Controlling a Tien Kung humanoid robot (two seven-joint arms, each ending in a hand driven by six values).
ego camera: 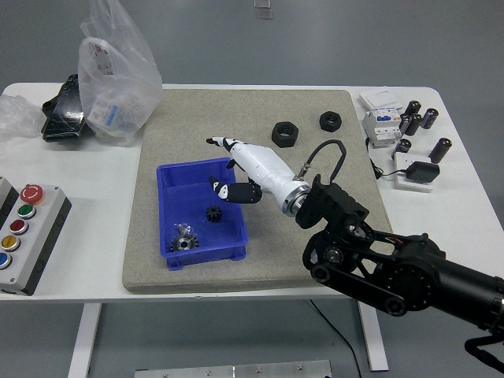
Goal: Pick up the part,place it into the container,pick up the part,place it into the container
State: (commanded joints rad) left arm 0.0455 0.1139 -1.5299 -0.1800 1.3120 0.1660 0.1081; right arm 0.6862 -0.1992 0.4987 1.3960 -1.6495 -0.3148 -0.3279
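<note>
— Where is the part?
— A small black gear lies on the floor of the blue bin, centre-left of the frame, just below the right hand. A second gear sits in the bin's lower left corner.

— And the hand?
— It hovers over the bin's right rim, white with dark fingers spread and holding nothing. The gear lies apart from it.

— What else is around?
— Two black nuts rest on the grey mat at upper centre. Further right are a white breaker, dark cylinders and a black adapter. A plastic bag stands upper left, a button box at the left edge.

— The surface?
— A white table over a grey floor.
</note>
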